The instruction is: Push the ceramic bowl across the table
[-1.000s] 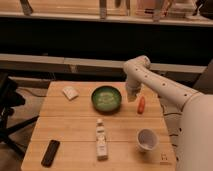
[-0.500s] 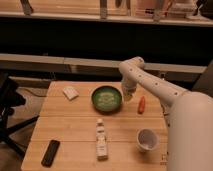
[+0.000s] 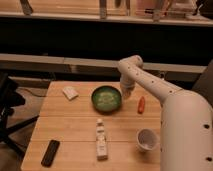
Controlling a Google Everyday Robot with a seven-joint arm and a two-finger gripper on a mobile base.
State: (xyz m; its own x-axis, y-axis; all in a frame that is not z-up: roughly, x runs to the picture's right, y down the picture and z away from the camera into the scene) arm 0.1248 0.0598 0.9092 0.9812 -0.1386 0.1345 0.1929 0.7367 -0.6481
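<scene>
The ceramic bowl (image 3: 106,98) is dark green with a pale speckled inside and sits on the far middle of the light wooden table (image 3: 70,125). My white arm reaches in from the right and bends down to the right of the bowl. The gripper (image 3: 124,93) hangs right at the bowl's right rim, close against it or touching it.
A small orange-red object (image 3: 141,104) lies right of the bowl. A white cup (image 3: 146,139) stands at the near right. A white bottle (image 3: 101,140) lies in the near middle, a black remote (image 3: 50,152) near left, a pale packet (image 3: 70,92) far left. A dark chair (image 3: 9,115) stands left of the table.
The arm has swung left and the gripper has come from beside the orange object up to the bowl's right rim. The bowl has shifted little, if at all.
</scene>
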